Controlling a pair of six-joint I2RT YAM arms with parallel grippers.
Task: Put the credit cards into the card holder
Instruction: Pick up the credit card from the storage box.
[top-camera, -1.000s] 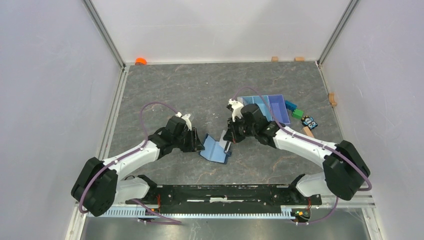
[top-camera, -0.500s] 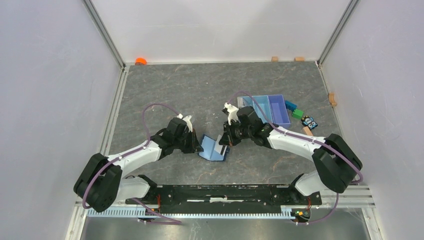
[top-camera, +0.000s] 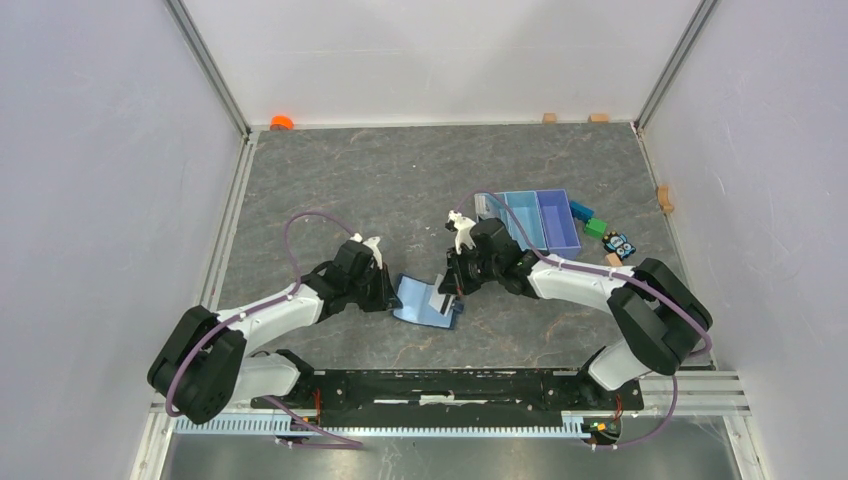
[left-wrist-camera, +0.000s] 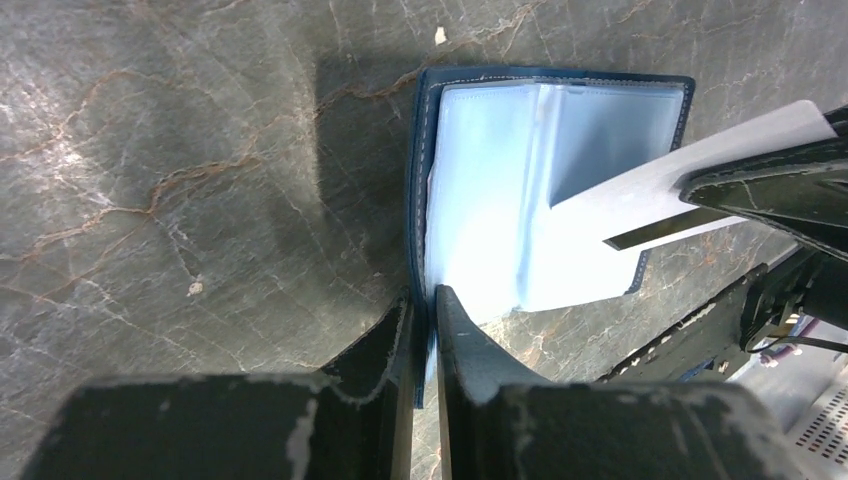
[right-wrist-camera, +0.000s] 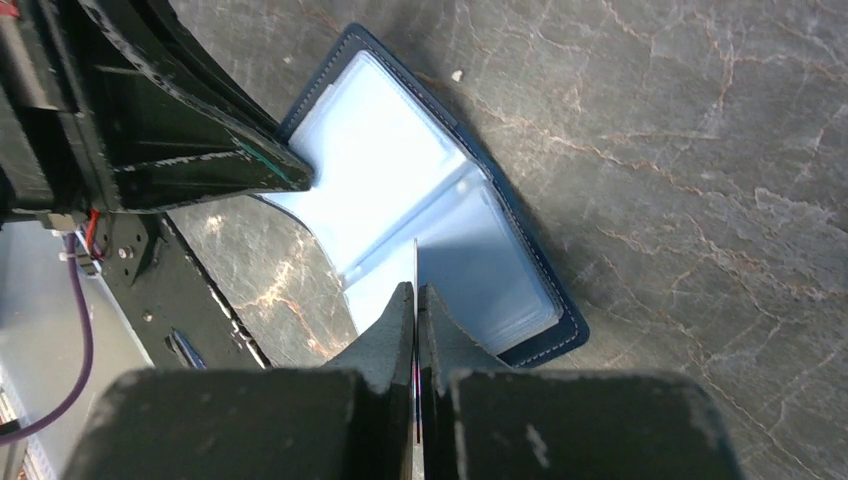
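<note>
The dark navy card holder (top-camera: 422, 302) lies open on the table, its pale blue pockets (left-wrist-camera: 500, 170) facing up. My left gripper (left-wrist-camera: 425, 296) is shut on the card holder's near left edge, pinching the cover. My right gripper (right-wrist-camera: 416, 291) is shut on a pale grey-white credit card (left-wrist-camera: 680, 170), seen edge-on in the right wrist view as the credit card (right-wrist-camera: 416, 262). The card slants down, with its leading corner at the pockets of the card holder (right-wrist-camera: 400, 190) near the fold. Whether it has entered a pocket I cannot tell. In the top view the two grippers (top-camera: 392, 293) (top-camera: 450, 292) flank the holder.
A light-blue and purple tray (top-camera: 540, 215) stands behind the right arm. Small coloured blocks (top-camera: 595, 226) lie to its right. Wooden blocks (top-camera: 548, 117) sit along the back wall and one (top-camera: 663, 197) by the right wall. An orange object (top-camera: 282, 122) is at the back left corner.
The left gripper has shut on the holder's edge and pulled it slightly left and flatter. The right arm has carried the card left and down onto the open holder.
</note>
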